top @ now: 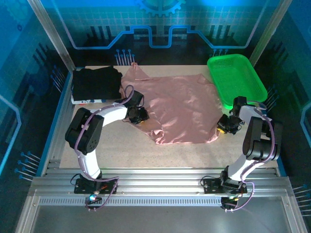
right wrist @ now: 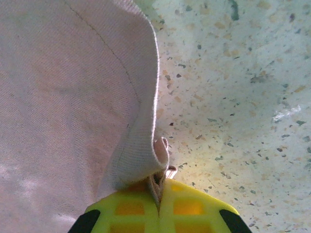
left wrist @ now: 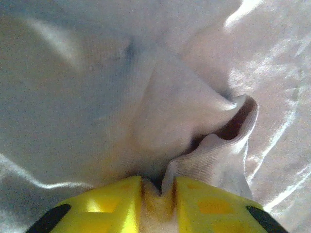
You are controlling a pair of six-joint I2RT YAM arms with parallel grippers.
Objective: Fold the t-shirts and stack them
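The work surface is a pale, speckled stone-pattern table top (top: 194,155) inside an enclosure. A blue back wall (top: 155,24) with a printed circuit-and-gear pattern closes the far side, and slanted metal posts (top: 51,34) stand at the far corners. A ribbed aluminium rail platform (top: 155,187) runs along the near edge and carries both arm bases.

The dusty-pink short-sleeved soft cloth t-shirt (top: 180,109) lies spread out and creased across the middle of the table, plain side up, with one sleeve reaching toward the far edge. The plain black folded t-shirt (top: 96,82) rests at the far left corner, just beside the pink garment. A bright green plastic mesh basket (top: 235,77) stands at the far right corner; its left rim is next to the right edge of the pink cloth.

The left gripper (top: 138,115) sits at the left edge of the pink t-shirt. In the left wrist view, its yellow fingers (left wrist: 102,208) stand narrow, pinching a raised fold of the pink cloth (left wrist: 184,107) between them.

The right gripper (top: 224,125) sits at the right edge of the same garment, near the basket. In the right wrist view, its yellow fingers (right wrist: 194,208) are pressed together on the stitched hem of the pink cloth (right wrist: 63,97), with bare speckled table (right wrist: 243,97) to the right of the hem.
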